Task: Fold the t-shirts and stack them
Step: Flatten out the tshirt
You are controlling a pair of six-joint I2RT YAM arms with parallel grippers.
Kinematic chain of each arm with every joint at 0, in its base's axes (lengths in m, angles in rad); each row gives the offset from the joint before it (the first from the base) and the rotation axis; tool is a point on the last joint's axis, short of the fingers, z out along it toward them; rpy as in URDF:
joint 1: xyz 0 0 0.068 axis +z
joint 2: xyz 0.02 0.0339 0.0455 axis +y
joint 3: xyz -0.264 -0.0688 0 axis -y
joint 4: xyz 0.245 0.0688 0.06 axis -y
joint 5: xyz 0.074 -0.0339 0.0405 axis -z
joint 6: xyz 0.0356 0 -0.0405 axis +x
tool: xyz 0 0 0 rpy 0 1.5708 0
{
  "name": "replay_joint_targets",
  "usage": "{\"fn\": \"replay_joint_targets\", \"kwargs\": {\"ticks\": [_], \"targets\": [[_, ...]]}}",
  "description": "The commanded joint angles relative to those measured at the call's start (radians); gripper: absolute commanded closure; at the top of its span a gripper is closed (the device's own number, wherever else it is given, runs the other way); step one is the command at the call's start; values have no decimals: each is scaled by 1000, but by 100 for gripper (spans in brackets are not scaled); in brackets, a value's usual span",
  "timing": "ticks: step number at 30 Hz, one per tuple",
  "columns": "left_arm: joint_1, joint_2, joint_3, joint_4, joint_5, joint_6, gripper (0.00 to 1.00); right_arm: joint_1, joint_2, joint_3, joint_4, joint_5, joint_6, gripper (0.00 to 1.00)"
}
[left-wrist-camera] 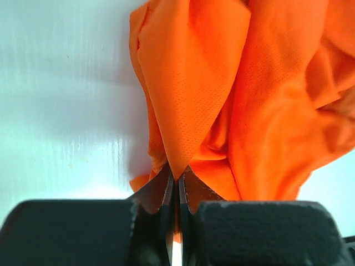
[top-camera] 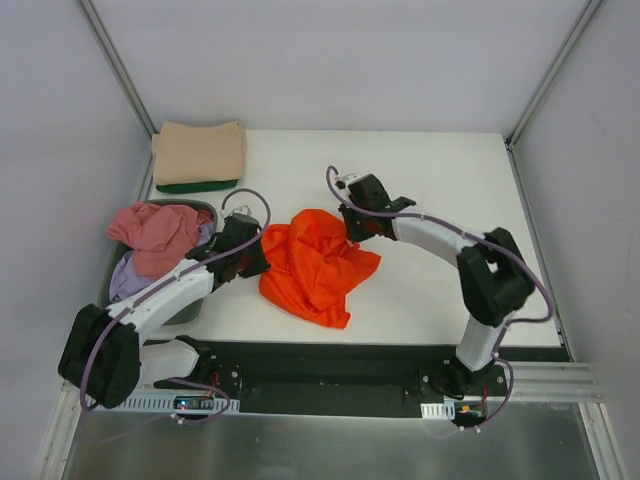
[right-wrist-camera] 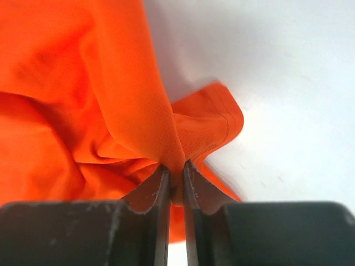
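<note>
While the crumpled bright orange cloth t-shirt lies on the white surface, each hand pinches it tight — left hand at its 9 o'clock edge, right hand at 1 o'clock.

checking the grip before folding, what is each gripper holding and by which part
Both hold the orange t-shirt: the left gripper pinches a fold on its left side, the right gripper a fold beside a stitched hem on its right.
</note>
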Motion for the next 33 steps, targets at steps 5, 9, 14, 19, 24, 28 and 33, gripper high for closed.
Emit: {"fn": "replay_joint_targets", "kwargs": {"ticks": [5, 9, 14, 19, 24, 28, 33], "targets": [[7, -398, 124, -73, -60, 98, 100, -1, -591, -175, -25, 272, -1, 86], [5, -574, 193, -74, -32, 141, 100, -1, -849, -215, -75, 228, -18, 85], [5, -708, 295, -71, 89, 178, 100, -2, -1125, -216, -89, 81, -40, 85], [5, -760, 396, -74, 83, 218, 100, -2, -1293, -141, -117, -41, -40, 85], [5, -754, 434, -70, 137, 212, 100, -2, -1337, -113, -141, -33, -27, 84], [5, -635, 393, -51, 71, 212, 100, -2, -1263, -123, -173, 172, -17, 84], [10, -350, 362, -50, -231, 213, 92, -43, -1030, -175, -221, 510, -21, 81]]}}
